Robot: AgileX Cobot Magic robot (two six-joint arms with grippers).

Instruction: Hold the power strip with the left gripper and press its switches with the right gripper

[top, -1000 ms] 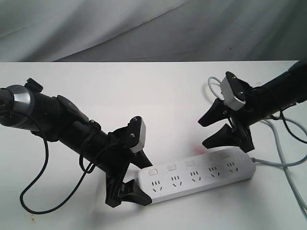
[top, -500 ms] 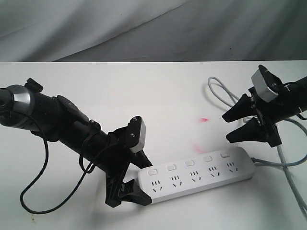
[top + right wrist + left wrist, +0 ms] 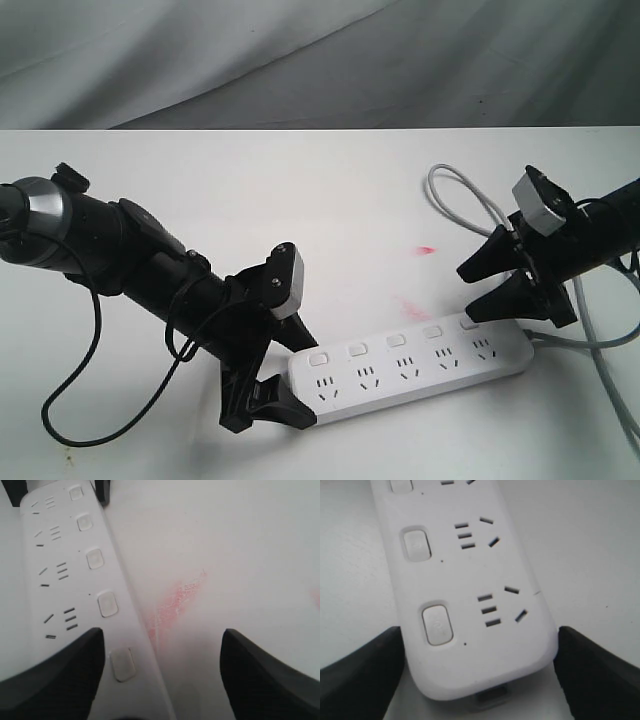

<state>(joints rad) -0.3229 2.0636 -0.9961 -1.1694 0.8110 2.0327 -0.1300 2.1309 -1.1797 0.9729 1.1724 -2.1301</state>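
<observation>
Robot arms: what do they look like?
Both arms are black. The left claw and right claw each have two pointy black fingers and a pale grey block. The left arm has a shiny silver joint and a looping black wire.

**Exterior view:** raised and set back, facing across the white surface [image 3: 350, 190] to a grey backdrop [image 3: 300, 60]; both arms are in frame.
**Left wrist view:** close, looking down between the left fingers [image 3: 355, 675] at one end of the power strip [image 3: 470, 605].
**Right wrist view:** close, looking between the right fingers [image 3: 50, 680] along its switches [image 3: 107, 604].
All three views share the strip.
</observation>
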